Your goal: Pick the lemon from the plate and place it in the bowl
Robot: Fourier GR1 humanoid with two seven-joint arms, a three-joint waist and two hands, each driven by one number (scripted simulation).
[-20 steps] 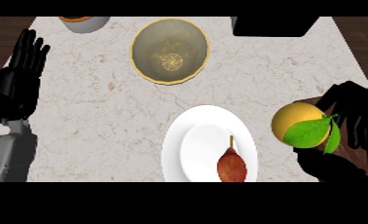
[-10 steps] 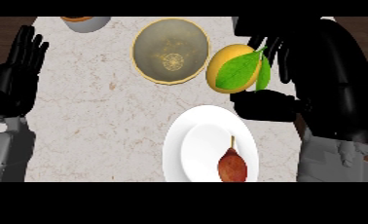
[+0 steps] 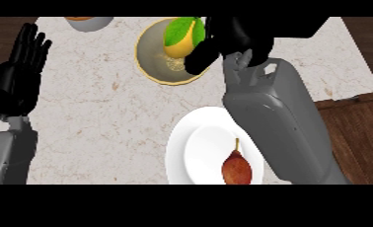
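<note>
Single head view (no second view), steeply down onto counter (image 3: 94, 102).

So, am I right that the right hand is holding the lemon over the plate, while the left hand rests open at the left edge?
Not quite: the head view shows the right hand holding the lemon over the bowl, not the plate, which holds only a reddish-brown fruit. The left hand does rest open at the left edge.
</note>
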